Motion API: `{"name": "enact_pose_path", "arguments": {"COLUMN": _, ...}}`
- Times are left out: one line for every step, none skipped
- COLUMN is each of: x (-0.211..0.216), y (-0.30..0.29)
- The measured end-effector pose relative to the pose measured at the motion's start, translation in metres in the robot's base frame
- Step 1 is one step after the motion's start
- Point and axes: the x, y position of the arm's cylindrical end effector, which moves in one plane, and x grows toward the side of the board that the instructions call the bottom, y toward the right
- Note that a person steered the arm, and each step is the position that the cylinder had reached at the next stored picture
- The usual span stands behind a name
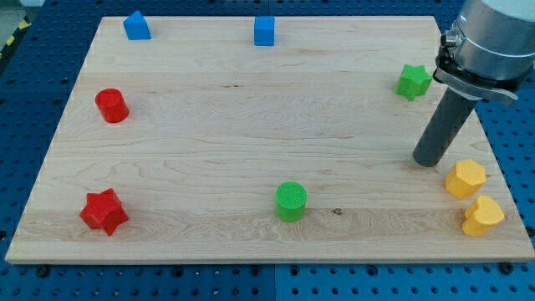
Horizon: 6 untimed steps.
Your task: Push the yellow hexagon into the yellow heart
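Note:
The yellow hexagon (465,178) lies near the board's right edge, low in the view. The yellow heart (482,216) lies just below and slightly right of it, close to it, at the bottom right corner. My tip (430,159) rests on the board just up and left of the hexagon, a small gap away. The rod rises up and to the right to the grey arm body at the view's top right.
A green star (413,81) sits above the tip near the right edge. A green cylinder (291,201) is at bottom centre. A red star (104,211) and red cylinder (111,105) are at left. Two blue blocks (136,26) (264,31) sit along the top edge.

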Motion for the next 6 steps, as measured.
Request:
{"name": "enact_pose_path", "arguments": {"x": 0.003, "y": 0.017}}
{"name": "enact_pose_path", "arguments": {"x": 0.003, "y": 0.029}}
{"name": "enact_pose_path", "arguments": {"x": 0.01, "y": 0.039}}
{"name": "enact_pose_path", "arguments": {"x": 0.018, "y": 0.048}}
{"name": "enact_pose_path", "arguments": {"x": 0.018, "y": 0.049}}
{"name": "enact_pose_path", "arguments": {"x": -0.004, "y": 0.032}}
